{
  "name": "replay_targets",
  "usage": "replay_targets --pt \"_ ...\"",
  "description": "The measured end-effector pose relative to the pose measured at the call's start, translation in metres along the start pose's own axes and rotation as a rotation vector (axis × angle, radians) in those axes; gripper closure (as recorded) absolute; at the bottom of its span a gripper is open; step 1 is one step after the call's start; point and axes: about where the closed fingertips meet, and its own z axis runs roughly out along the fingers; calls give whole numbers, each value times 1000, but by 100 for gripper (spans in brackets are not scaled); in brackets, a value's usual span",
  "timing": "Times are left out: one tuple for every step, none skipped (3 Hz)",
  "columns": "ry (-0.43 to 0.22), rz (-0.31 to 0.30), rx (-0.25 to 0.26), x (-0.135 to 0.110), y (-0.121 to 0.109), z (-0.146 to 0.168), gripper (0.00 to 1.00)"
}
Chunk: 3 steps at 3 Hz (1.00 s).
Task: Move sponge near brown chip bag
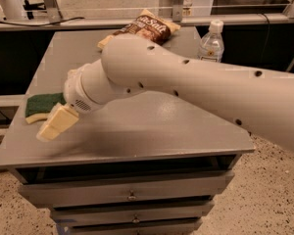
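Observation:
The sponge [40, 106], dark green on top with a pale yellow base, lies near the left edge of the grey table [152, 126]. My gripper [54, 125] hangs at the end of the big white arm, just right of and in front of the sponge, partly covering its right end. The brown chip bag [146, 27], dark brown with white lettering and tan edges, lies at the far edge of the table, well away from the sponge.
A clear plastic bottle [211, 43] with a white cap stands at the far right of the table. The white arm [196, 92] crosses the table from the right. Drawers [132, 196] sit below the tabletop. A railing runs behind the table.

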Motion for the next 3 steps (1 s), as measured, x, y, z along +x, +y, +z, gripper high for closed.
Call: replay_targets --pt "-25 19 16 -3 -19 21 0" --pt "-32 49 20 3 -34 40 0" --pt "-30 78 15 10 -41 53 0"
